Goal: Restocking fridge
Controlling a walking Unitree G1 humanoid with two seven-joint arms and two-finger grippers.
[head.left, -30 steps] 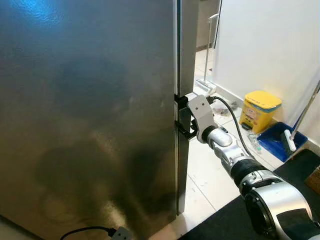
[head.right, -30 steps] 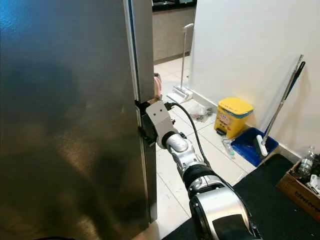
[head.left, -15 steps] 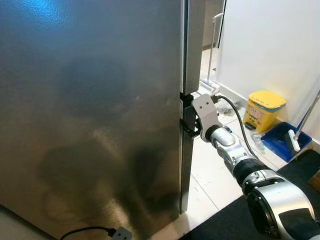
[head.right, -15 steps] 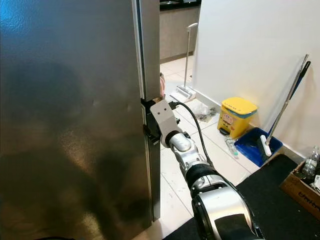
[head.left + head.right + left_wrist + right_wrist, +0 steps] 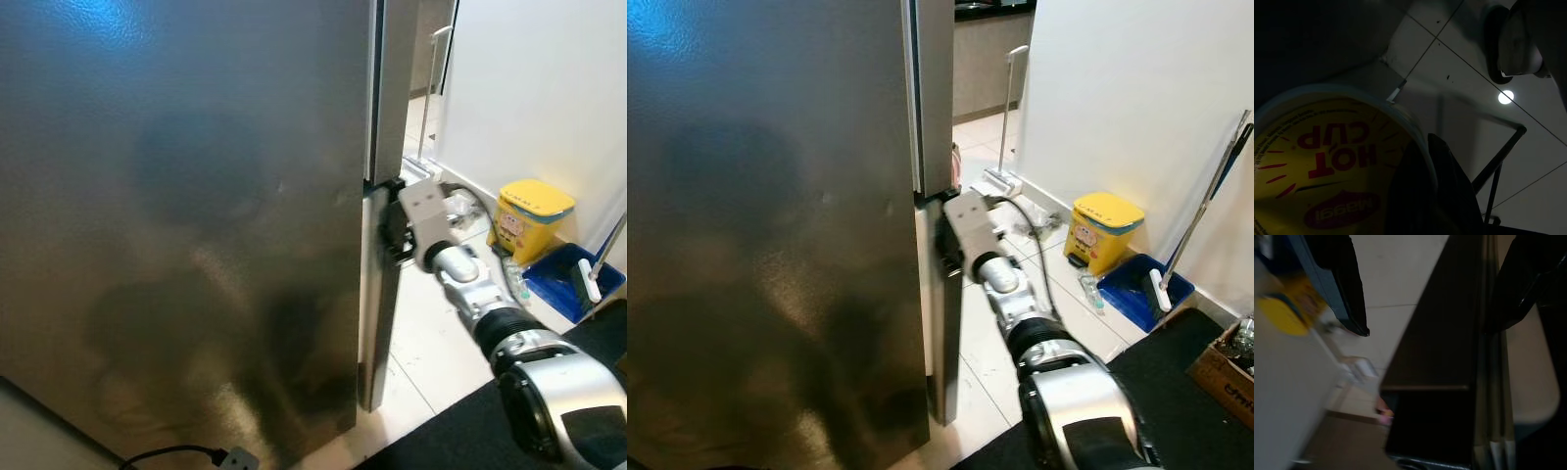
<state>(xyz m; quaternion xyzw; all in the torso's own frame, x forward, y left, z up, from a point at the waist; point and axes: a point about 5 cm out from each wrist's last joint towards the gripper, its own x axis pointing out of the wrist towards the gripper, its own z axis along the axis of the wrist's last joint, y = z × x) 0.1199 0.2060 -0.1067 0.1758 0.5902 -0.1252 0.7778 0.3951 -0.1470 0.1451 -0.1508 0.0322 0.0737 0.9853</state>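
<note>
The right gripper (image 5: 947, 250) sits at centre frame on the free edge of the fridge door (image 5: 196, 225), at the seam between the upper and lower panels; in the right wrist view its two black fingers (image 5: 1344, 289) stand spread, one either side of the dark door edge, not pinching it. The risk, as I judge it, is that the fingers slide off that smooth, narrow edge as the door swings, so it drifts shut or jerks the arm; the head views are blurred around the wrist, which suggests movement. The fridge's side is a broad, flat sheet of brushed steel, dull with soft reflections, filling the left of the frame. The thing to restock, a round noodle cup (image 5: 1327, 166) with a yellow foil lid printed in red, lies lower left in the dim left wrist view, pinched at its rim by the left gripper (image 5: 1425, 196). A squat yellow plastic bin (image 5: 534, 206) stands on the pale glossy tiles at right
</note>
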